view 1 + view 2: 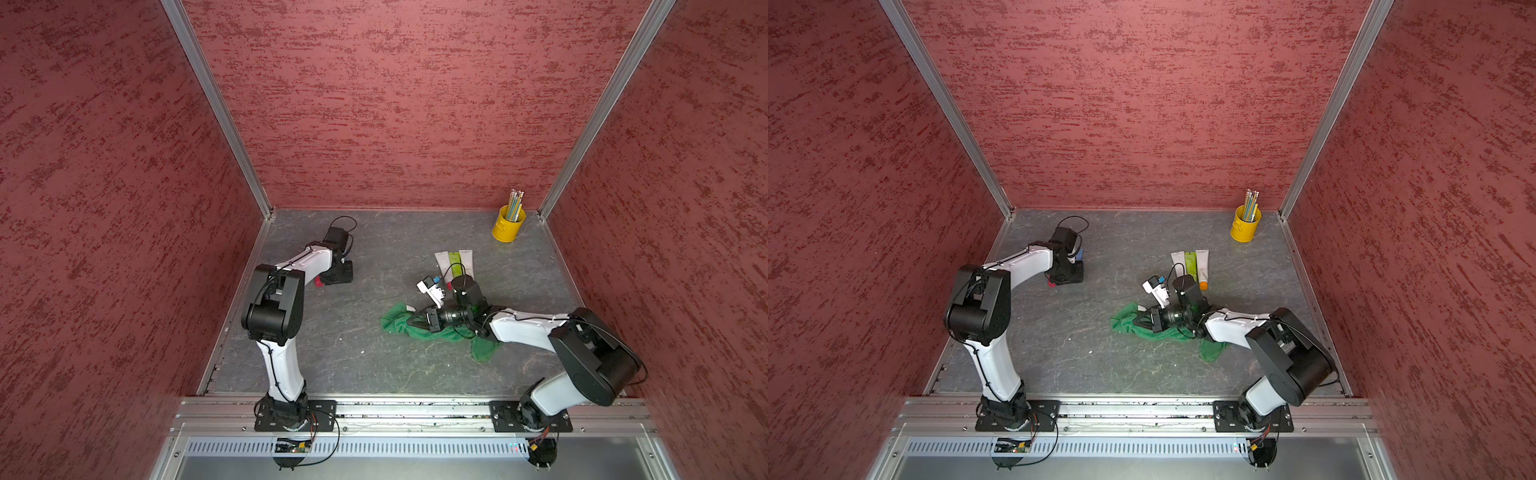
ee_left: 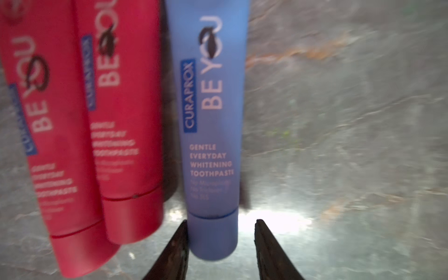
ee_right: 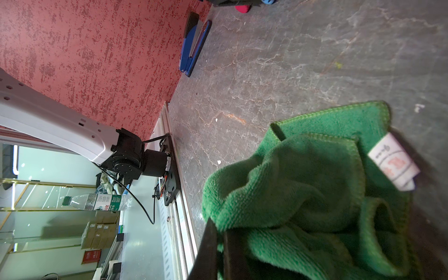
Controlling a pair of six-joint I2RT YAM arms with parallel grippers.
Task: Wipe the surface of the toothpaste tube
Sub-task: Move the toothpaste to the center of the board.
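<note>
Tube (image 2: 213, 145), the blue one, lies flat on the bench (image 2: 339, 121) with its cap between the jaws of the left pincer (image 2: 221, 221). That pincer stands half wide and is not clamped. One finger looks to touch the cap, though blur leaves that unsure. Two red tubes (image 2: 126, 121) lie just beside that pincer. The right pincer (image 3: 218, 229) is pinched tight on the cloth (image 3: 303, 194), well apart from the tube. By my reading no wiping has begun: the grasp, bringing cloth to tube, and the wiping itself all remain.
</note>
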